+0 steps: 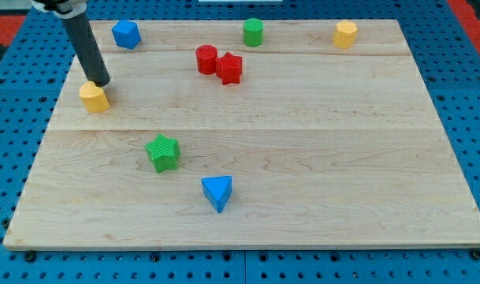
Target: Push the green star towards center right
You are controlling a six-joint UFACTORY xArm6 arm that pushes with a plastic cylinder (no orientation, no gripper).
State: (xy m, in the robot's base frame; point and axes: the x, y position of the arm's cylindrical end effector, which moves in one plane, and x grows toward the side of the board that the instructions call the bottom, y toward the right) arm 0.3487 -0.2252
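The wooden board [303,158] fills almost the whole frame, resting on a blue perforated surface [11,118] that shows around its edges. The dark rod comes down from the upper left corner, and my tip [102,82] sits at the upper left of the board, touching or just above the top of a yellow block [94,97] — there is no pincer here, only the bare rod end, holding nothing.

The green star [162,152] lies in the lower left of centre, well apart from my tip, which is up and to the view's left of it. Just below and to the star's right is the blue triangle [217,192].

Along the top: a blue block [126,34] at upper left, a green cylinder [253,32] at top centre, a second yellow block [345,34] at upper right. Beneath the cylinder, a red cylinder [206,60] and a red star [230,69] sit touching — side by side.
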